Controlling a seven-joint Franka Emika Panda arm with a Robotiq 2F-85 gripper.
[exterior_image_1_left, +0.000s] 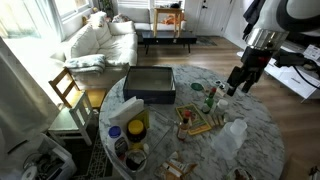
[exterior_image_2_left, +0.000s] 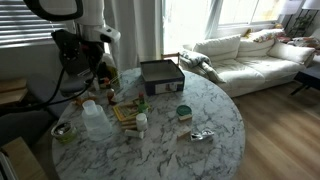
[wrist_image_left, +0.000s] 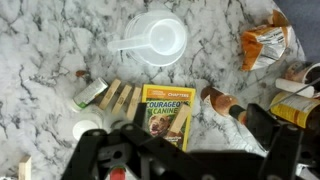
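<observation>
The gripper (wrist_image_left: 185, 138) hangs with its jaws spread as wide as they go. It holds nothing and touches nothing. In the wrist view its black metal fingers (wrist_image_left: 272, 130) stand at the lower left and lower right of the frame. Between them, flat on the tabletop, lies a yellow paperback book (wrist_image_left: 166, 115) with "Courageous Canine" on its glossy cover. It sits at the bottom centre of that view, directly under the open jaws.

Just left of the book is a row of pale wooden slats (wrist_image_left: 121, 97), with a small green-labelled packet (wrist_image_left: 90, 93) beside them. A brown glass bottle (wrist_image_left: 224, 103) stands upright, close to the book's right edge. At top centre sits a round white plastic scoop (wrist_image_left: 156, 38) with a short handle, and at upper right a crinkled orange snack bag (wrist_image_left: 262, 44).

In both exterior views the gripper (exterior_image_1_left: 241, 82) (exterior_image_2_left: 103, 76) hovers over the edge of a round marble table (exterior_image_1_left: 265, 130) veined in grey. A shallow dark rectangular box (exterior_image_1_left: 150, 84) rests further in, well apart from the book.
</observation>
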